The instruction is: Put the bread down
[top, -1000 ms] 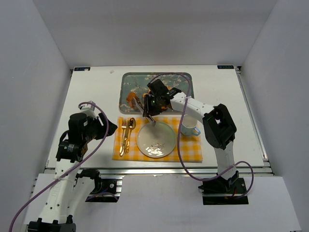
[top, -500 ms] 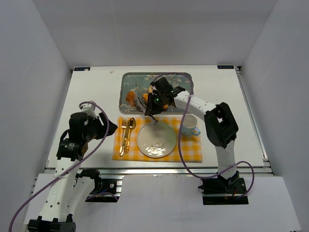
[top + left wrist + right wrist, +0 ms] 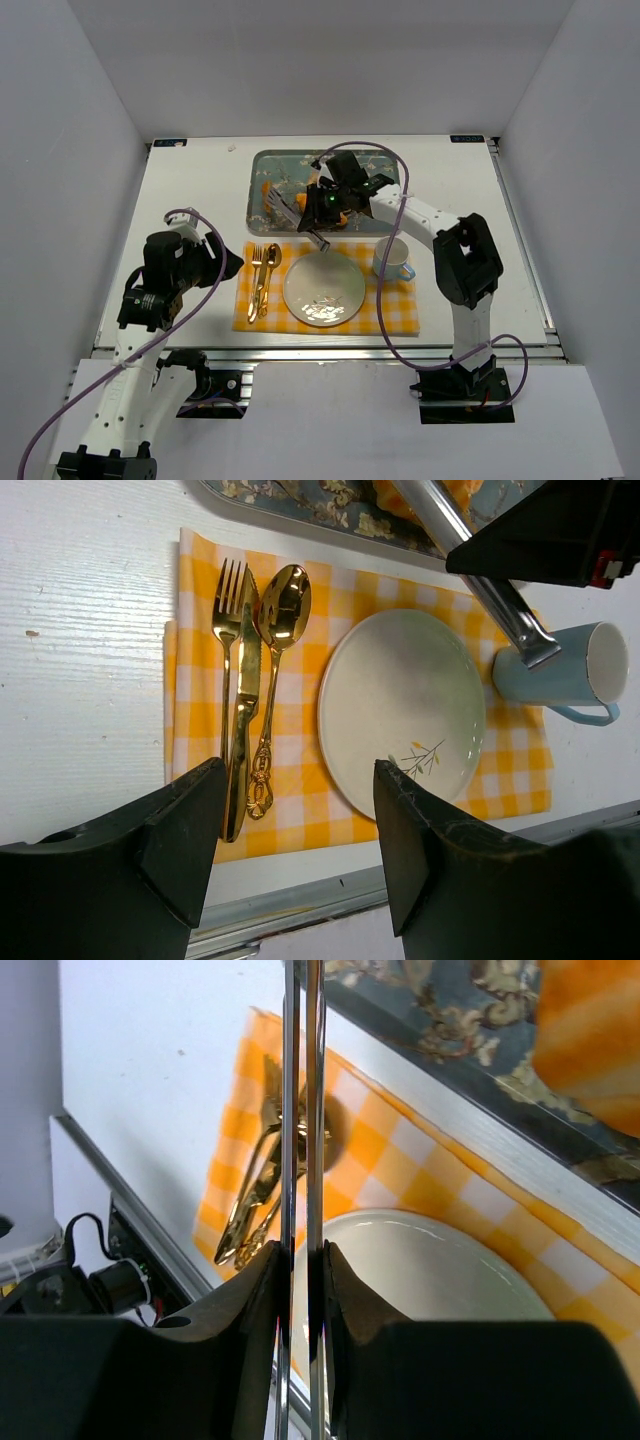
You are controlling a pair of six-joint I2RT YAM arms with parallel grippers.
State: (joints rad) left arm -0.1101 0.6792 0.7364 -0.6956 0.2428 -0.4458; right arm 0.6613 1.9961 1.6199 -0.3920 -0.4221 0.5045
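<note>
My right gripper (image 3: 327, 205) hangs over the front of the patterned tray (image 3: 380, 165), shut on a pair of metal tongs (image 3: 300, 225). In the right wrist view the gripper (image 3: 300, 1250) presses the two tong arms (image 3: 302, 1110) close together. The tong tips reach into the tray beside a small orange-brown piece, the bread (image 3: 268, 193); I cannot tell whether they clasp it. A larger ridged golden pastry (image 3: 590, 1050) lies to the right of the tongs. The white plate (image 3: 323, 288) sits bare on the yellow checked mat (image 3: 400, 310). My left gripper (image 3: 225, 262) is open and holds nothing (image 3: 300, 770).
A gold fork, knife and spoon (image 3: 262, 280) lie on the mat left of the plate. A light blue cup (image 3: 392, 260) stands right of the plate, close to the tongs' rear end (image 3: 530, 645). The table's front rail (image 3: 300, 905) runs below the left gripper.
The right gripper squeezed the tongs shut and rose slightly over the tray. The small orange-brown piece moved a little toward the tray's back. The left arm stayed still.
</note>
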